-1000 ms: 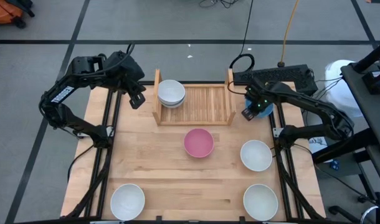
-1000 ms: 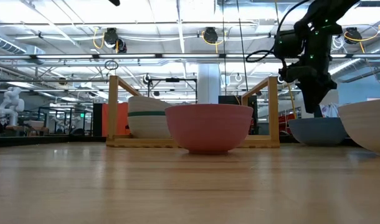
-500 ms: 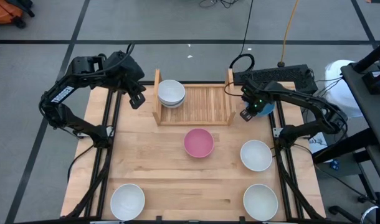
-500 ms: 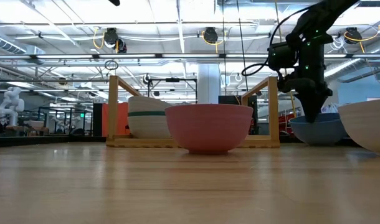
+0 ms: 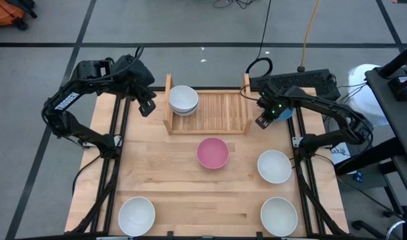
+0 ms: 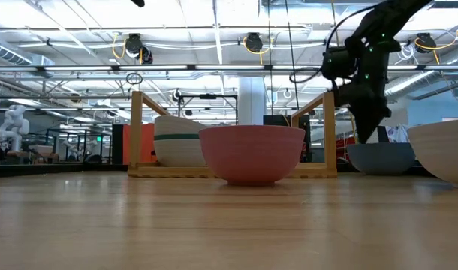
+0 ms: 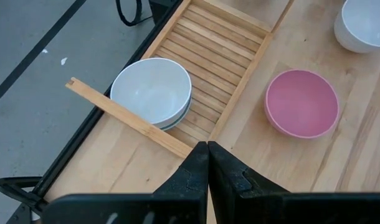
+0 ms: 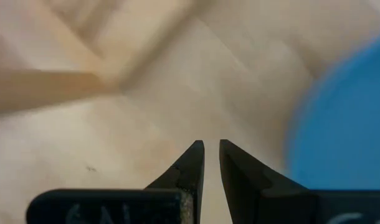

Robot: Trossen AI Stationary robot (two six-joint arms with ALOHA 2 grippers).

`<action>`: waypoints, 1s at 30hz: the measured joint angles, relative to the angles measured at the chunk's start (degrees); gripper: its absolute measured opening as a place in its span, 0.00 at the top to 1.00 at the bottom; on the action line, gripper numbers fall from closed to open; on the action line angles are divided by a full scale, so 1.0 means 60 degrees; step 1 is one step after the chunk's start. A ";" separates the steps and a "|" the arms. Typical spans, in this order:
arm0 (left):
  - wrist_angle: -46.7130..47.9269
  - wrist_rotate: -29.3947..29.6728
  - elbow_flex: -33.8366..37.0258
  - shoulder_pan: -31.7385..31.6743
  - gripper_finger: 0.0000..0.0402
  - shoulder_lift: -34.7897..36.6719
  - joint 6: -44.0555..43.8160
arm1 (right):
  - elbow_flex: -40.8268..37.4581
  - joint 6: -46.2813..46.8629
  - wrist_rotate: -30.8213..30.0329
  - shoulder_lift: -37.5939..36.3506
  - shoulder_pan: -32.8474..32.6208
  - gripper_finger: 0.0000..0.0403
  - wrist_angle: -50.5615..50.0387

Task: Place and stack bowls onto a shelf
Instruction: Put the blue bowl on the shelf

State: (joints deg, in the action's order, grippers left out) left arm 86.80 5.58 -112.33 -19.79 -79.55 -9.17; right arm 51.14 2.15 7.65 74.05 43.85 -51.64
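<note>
The right gripper [image 5: 263, 122], nearly closed on nothing, hovers between the shelf [image 5: 207, 110] and the blue bowl [image 5: 286, 112]; it seems off-target and might shove the bowl instead of gripping it.

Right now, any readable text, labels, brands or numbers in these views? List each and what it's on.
None can be read.
Left arm: pale lettering along one link in the high view, too small to make out.
Right wrist mount: faint embossed characters between the fingers' bases, too blurred to read.
Bowls, including the pink bowl and blue bowl, and the shelf: no markings visible.
</note>
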 joint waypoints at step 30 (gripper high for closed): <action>-0.0006 -0.0003 0.0000 0.0003 0.99 0.0000 -0.0763 | 0.0487 0.0517 -0.1753 0.0005 0.0395 0.89 -0.1182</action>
State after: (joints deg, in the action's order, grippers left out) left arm 86.76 5.56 -112.33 -19.77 -79.55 -13.75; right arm 54.06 5.25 -2.87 74.08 46.22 -58.73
